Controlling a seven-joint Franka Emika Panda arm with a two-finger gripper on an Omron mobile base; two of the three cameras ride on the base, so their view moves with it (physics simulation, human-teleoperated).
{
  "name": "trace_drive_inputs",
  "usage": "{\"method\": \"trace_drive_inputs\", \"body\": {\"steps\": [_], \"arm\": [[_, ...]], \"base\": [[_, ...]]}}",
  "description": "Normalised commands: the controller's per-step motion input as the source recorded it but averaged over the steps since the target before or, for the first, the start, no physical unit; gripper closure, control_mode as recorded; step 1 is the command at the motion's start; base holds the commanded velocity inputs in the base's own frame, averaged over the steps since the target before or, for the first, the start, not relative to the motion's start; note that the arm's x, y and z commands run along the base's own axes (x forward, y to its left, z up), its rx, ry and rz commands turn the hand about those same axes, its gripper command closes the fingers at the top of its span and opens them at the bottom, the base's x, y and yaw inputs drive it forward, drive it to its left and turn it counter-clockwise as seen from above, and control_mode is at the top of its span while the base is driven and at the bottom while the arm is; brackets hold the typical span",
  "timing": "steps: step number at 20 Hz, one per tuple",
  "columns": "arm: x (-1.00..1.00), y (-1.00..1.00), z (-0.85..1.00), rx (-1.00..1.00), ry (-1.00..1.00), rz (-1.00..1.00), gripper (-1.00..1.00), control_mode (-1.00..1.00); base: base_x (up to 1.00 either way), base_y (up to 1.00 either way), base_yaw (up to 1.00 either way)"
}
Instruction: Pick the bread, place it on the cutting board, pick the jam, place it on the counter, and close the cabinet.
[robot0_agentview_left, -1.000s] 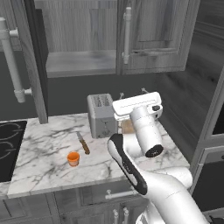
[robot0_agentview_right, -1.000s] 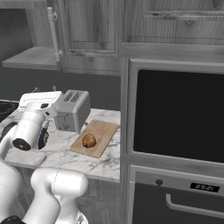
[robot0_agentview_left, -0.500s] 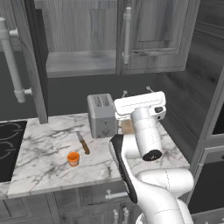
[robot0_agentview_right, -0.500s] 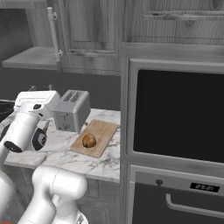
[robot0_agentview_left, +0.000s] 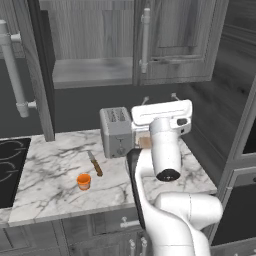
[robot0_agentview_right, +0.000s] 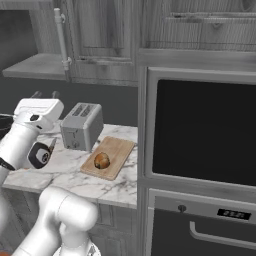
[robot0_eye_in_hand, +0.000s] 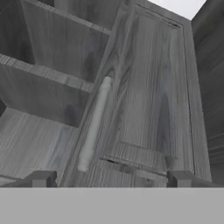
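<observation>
Spanning the kitchen, the white grey-veined marble bench (robot0_agentview_left: 55, 172) carries a grainy light-brown wooden cutting board (robot0_agentview_right: 120, 152) under a round brown bread (robot0_agentview_right: 102, 160). The squat orange jam jar (robot0_agentview_left: 83, 181) stands apart. The jaws (robot0_eye_in_hand: 111, 180) are spread, empty.

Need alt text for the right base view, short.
A round brown bread bun sits on a light wooden cutting board on the white marble counter, right of a grey toaster. The white arm rises at left; a dark built-in oven fills the right.
</observation>
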Motion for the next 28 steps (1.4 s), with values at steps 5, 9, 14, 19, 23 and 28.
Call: {"method": "trace_drive_inputs", "body": {"steps": [5, 9, 14, 19, 23, 28], "arm": [[-0.52, 0.11, 0.28, 0.00, 0.06, -0.12, -1.00, -1.00], [-0.62, 0.14, 0.28, 0.00, 0.06, -0.11, -1.00, -1.00], [-0.58, 0.14, 0.41, 0.00, 0.05, -0.10, -1.00, -1.00], [-0.56, 0.18, 0.41, 0.02, 0.10, -0.08, -1.00, -1.00], [-0.68, 0.24, 0.39, 0.05, 0.14, -0.09, -1.00, -1.00], [-0.57, 0.21, 0.46, 0.03, 0.12, -0.08, -1.00, -1.00]], "base": [[0.00, 0.00, 0.00], [0.00, 0.00, 0.00], [0.00, 0.00, 0.00], [0.00, 0.00, 0.00], [0.00, 0.00, 0.00], [0.00, 0.00, 0.00]]}}
